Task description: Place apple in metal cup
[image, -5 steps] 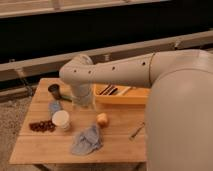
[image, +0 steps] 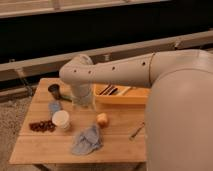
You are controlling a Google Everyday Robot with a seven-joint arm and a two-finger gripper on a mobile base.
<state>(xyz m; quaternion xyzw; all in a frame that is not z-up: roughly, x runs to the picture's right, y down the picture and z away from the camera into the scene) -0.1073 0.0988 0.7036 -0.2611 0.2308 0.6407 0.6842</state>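
Note:
The apple [image: 102,119] is a small yellowish-orange fruit lying on the wooden table [image: 120,145], near its middle. The metal cup [image: 54,90] is a small dark grey tumbler standing upright at the table's back left. My white arm reaches in from the right, bends at the elbow above the table's back and points down. The gripper [image: 82,102] hangs at its end well above the table, between the metal cup and the apple, to the apple's upper left. Nothing shows in it.
A white cup [image: 61,120] stands left of the apple, with a small blue object [image: 55,106] behind it. Dark red berries [image: 41,126] lie at the left. A blue-grey cloth [image: 87,140] lies in front. A yellow tray [image: 122,95] with utensils sits at the back. A utensil [image: 136,131] lies at the right.

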